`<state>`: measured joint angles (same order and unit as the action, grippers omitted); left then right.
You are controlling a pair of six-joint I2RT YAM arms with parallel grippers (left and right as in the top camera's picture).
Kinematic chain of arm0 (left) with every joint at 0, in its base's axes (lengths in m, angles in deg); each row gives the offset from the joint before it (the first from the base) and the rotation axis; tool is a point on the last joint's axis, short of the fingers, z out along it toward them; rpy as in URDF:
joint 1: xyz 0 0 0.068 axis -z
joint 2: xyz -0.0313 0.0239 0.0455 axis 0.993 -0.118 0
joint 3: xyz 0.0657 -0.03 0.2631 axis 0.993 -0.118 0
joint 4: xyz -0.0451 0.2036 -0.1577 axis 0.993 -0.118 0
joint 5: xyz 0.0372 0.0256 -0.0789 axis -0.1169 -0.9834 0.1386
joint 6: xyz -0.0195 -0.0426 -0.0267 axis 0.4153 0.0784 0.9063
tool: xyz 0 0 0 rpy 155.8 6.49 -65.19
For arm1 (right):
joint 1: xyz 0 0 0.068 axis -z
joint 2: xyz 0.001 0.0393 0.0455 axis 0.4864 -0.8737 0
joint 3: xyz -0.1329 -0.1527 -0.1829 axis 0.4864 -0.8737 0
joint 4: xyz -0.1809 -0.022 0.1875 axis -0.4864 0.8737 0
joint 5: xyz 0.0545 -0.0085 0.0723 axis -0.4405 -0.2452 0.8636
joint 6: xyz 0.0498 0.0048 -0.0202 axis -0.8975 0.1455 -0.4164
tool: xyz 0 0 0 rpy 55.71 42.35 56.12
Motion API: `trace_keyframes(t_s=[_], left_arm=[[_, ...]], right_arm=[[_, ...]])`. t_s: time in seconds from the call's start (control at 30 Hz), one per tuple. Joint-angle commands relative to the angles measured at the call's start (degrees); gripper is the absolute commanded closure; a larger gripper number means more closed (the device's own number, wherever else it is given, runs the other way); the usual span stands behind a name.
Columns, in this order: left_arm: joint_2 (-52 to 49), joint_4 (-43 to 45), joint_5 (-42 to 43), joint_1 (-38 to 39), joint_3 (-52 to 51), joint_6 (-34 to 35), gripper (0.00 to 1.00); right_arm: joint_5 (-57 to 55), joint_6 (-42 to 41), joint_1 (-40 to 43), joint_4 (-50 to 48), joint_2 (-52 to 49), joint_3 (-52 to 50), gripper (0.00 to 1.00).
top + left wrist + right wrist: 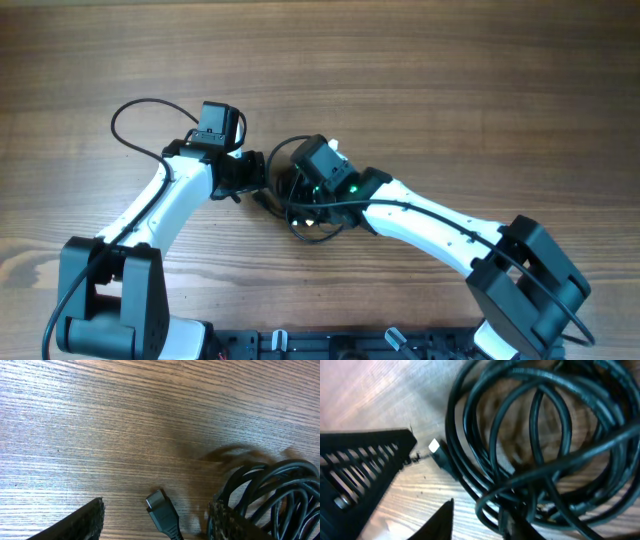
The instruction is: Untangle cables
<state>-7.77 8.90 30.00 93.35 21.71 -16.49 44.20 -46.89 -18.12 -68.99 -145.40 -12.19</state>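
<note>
**Though Spread Wide, Clamped on Nothing**

Finds the cables (285, 477) bunched in overlapping black loops on the wooden table (450, 80), near its middle, where the two arms' tips meet. Shows the left gripper (157, 505) with fingers (75, 522) parted, a black plug end (162, 512) lying loose in the gap and the coil just beside one finger. Shows the right gripper (433, 470) likewise parted, next to the loops, with a silver-tipped plug (434, 446) just off the left gripper's fingertip. Pinches no cord on either side.
</note>
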Motion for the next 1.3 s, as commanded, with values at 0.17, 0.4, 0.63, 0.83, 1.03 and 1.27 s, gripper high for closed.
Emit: trace_keyframes(t_s=[0.17,0.4,0.63,0.83,1.03,1.27], left_arm=[[1.31,0.00,-0.72,-0.11,-0.13,0.52,0.27],[1.31,0.00,0.17,-0.11,-0.13,0.50,0.25],[1.31,0.31,5.77,-0.11,-0.13,0.07,0.15],[1.25,1.53,12.41,-0.11,-0.13,0.13,0.45],[1.05,1.51,12.48,-0.11,-0.15,0.31,0.46],[1.05,1.22,23.34,-0.11,-0.15,-10.78,0.36]], right_arm=[[-0.20,-1.38,-0.17,-4.44,-6.73,0.04,0.71],[2.86,8.41,0.87,-3.54,-3.74,0.07,0.96],[8.26,18.38,1.84,-3.65,3.56,0.07,0.96],[20.24,18.43,3.80,-10.01,3.98,0.07,0.96],[35.21,18.18,10.38,-16.37,3.98,0.07,0.96],[36.72,18.23,13.25,-16.13,3.96,0.07,0.96]])
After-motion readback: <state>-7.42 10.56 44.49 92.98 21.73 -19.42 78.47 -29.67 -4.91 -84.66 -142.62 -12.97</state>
